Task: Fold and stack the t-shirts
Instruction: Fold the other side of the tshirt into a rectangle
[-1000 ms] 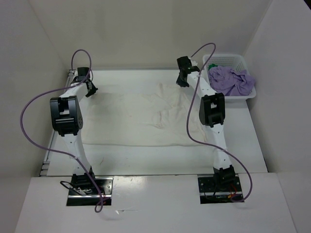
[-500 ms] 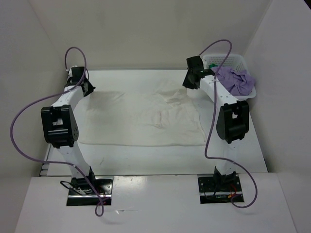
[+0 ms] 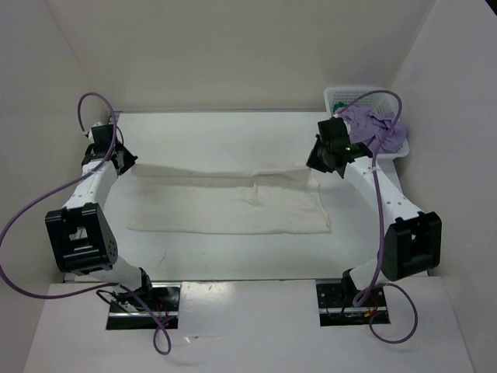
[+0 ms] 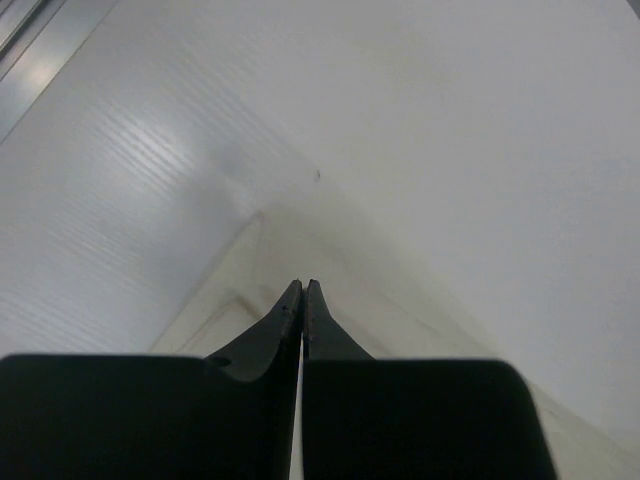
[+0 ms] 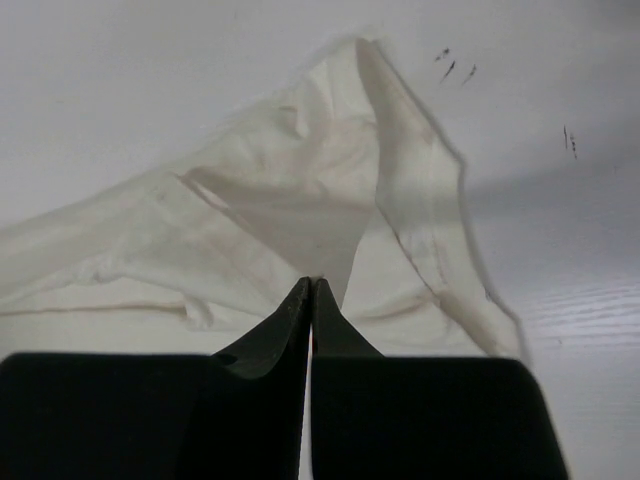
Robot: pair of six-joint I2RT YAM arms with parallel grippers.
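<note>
The white t-shirt point(image 3: 233, 210) lies across the middle of the table. Its far edge is lifted and stretched in a straight line between my two grippers. My left gripper point(image 3: 128, 162) is shut on the left end of that edge; in the left wrist view the jaws point(image 4: 302, 286) are pressed together with thin pale cloth point(image 4: 400, 320) running away from the tips. At the right end, my right gripper point(image 3: 315, 163) is shut on a corner of the cloth point(image 5: 290, 190), pinched at the tips point(image 5: 312, 282). The lilac t-shirt point(image 3: 377, 129) is crumpled in the basket, with a bit of the green t-shirt point(image 3: 339, 105) behind it.
A white lattice basket point(image 3: 365, 95) stands at the far right corner of the table, just behind my right arm. White walls close in the table on the left, back and right. Purple cables loop off both arms.
Both grippers have swung outward and toward the near side, carrying the shirt's far edge with them. The edge went from slack to stretched taut over the rest of the shirt.
</note>
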